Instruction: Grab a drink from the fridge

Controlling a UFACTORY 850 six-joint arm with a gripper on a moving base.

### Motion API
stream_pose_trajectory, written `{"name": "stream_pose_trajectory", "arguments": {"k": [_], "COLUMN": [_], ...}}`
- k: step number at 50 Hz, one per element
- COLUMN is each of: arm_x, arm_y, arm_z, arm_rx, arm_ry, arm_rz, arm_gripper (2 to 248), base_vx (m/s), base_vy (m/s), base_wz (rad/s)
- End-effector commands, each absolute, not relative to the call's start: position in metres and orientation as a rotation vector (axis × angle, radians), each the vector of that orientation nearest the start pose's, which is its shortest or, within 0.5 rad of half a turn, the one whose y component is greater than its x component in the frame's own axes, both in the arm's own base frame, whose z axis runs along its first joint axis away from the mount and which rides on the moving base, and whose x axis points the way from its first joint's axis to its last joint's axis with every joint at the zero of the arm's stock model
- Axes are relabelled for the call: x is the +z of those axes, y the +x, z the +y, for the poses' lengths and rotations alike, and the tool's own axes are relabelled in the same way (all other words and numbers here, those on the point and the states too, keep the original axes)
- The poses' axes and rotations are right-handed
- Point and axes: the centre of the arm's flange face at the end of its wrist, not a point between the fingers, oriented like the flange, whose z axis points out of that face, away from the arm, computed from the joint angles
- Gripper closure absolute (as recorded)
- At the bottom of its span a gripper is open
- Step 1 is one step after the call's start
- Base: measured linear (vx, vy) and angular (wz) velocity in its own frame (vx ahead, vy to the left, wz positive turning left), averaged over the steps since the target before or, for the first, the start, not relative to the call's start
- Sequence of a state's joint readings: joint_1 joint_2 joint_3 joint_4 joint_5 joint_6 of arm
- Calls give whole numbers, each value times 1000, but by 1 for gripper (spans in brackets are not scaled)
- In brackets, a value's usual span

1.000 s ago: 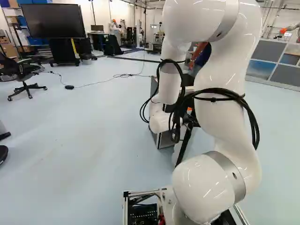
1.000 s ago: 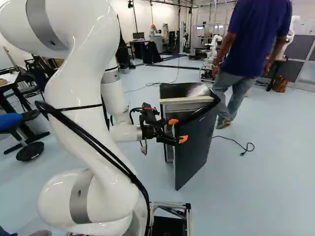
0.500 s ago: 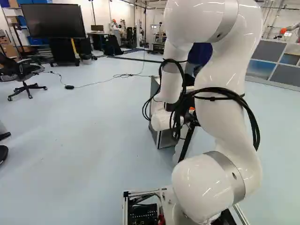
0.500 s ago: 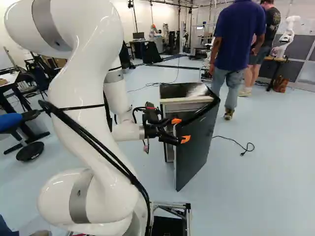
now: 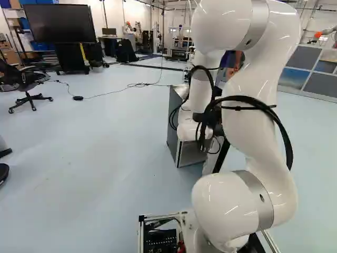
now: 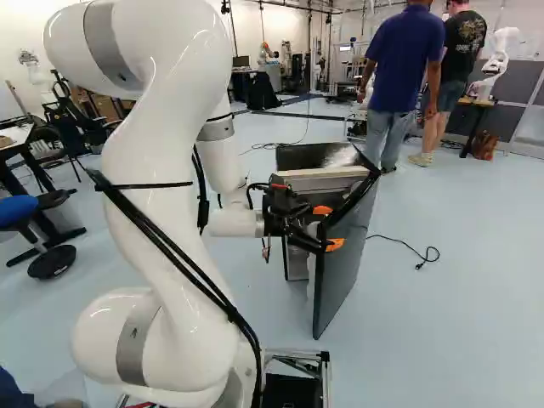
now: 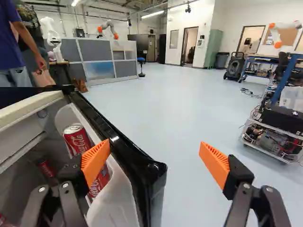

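Looking ahead, we face the fridge, its dark door open and its black rim standing between our spread fingers, with a cord on the floor and a rack farther off. Our arm arches up, then down to a roughly level gripper, one side near the red cans in the door shelf.
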State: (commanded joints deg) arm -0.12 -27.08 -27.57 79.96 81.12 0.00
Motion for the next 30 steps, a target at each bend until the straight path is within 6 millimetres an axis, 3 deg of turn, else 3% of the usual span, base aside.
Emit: {"name": "stream_pose_trajectory", "arguments": {"k": [30], "arm_x": [272], "arm_y": [358], "arm_z": [-149], "arm_rx": [1170], "arm_ry": [1291], "arm_rz": [-1355], "arm_gripper": [3], "base_vx": [0], "base_vy": [0], "base_wz": [0]}}
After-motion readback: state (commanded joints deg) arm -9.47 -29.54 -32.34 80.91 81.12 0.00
